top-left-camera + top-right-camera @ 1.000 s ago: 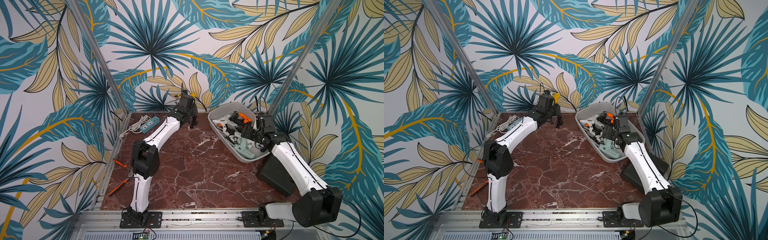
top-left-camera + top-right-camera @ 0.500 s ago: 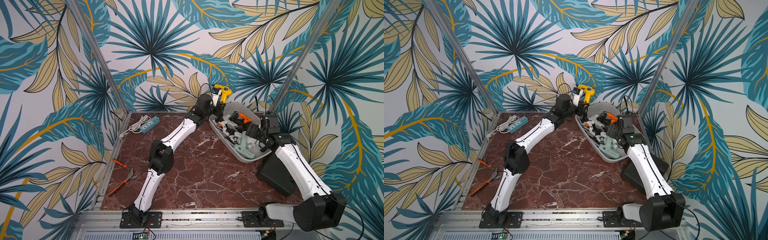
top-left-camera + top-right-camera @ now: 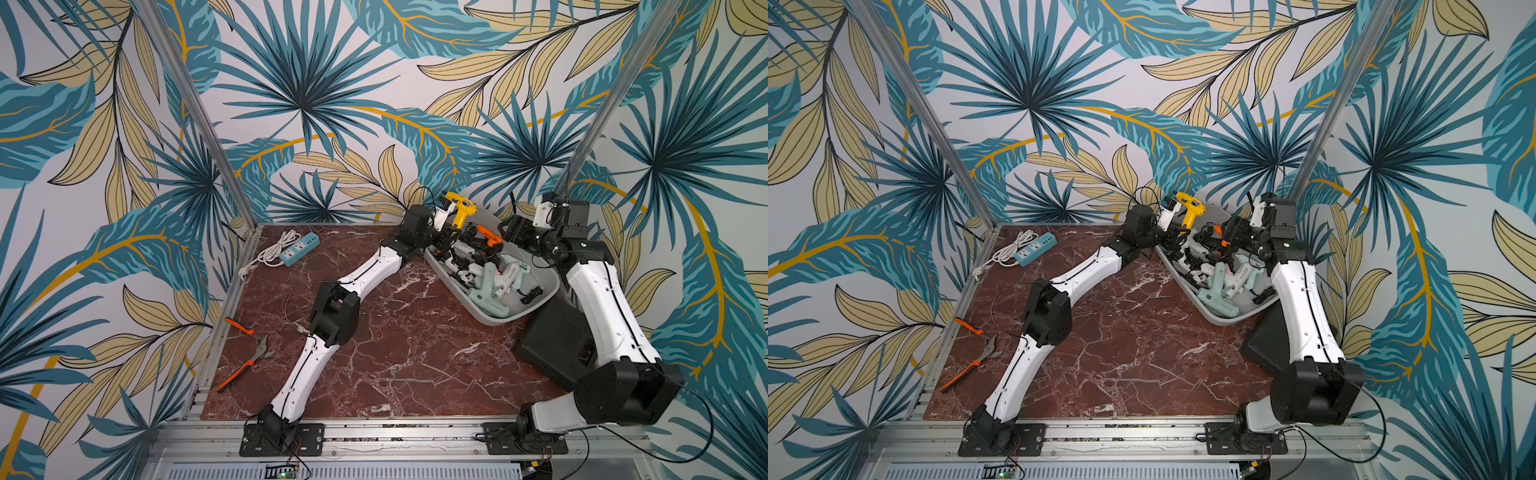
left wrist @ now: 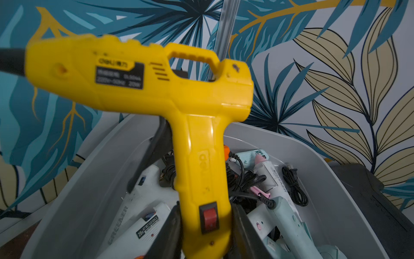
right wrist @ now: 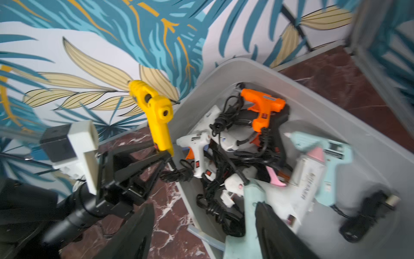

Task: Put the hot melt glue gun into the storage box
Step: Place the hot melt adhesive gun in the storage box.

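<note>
Glossy yellow plastic glue gun (image 4: pixel 156 89)

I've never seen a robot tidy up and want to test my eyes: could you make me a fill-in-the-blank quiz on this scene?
1. The left claw is shut on the handle of a glue gun coloured ____.
2. It is held in the air at the rim of the storage box, whose plastic is ____.
3. A small orange gun lies ____ that box.
4. The flat case beside the box is ____.
Missing words: yellow, grey, inside, black.
</note>
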Controlling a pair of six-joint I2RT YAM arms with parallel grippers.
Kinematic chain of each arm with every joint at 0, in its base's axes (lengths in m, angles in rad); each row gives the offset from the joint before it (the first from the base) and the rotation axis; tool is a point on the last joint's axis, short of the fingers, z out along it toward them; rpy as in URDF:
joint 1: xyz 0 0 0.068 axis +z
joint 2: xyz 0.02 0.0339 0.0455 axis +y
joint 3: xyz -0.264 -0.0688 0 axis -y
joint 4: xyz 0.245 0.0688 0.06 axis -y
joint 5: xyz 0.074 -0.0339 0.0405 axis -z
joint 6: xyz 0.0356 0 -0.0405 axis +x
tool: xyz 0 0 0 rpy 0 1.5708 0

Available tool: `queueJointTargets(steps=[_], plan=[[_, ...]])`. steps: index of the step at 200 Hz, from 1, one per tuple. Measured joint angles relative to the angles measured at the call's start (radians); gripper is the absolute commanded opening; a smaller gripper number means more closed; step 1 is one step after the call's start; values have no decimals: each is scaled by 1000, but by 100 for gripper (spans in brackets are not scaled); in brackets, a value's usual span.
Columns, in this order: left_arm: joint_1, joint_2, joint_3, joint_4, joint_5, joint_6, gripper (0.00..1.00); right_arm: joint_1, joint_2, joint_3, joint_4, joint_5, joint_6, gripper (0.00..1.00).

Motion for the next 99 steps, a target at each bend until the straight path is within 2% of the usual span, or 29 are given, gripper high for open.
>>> queueJointTargets(steps=[35, 99], plan=[[-2, 0, 0, 4, 57, 13, 0, -13, 176, 131, 2, -210, -13, 69], [-13, 12, 0, 3, 132, 32, 0, -23, 349, 245, 0, -374, -46, 66]])
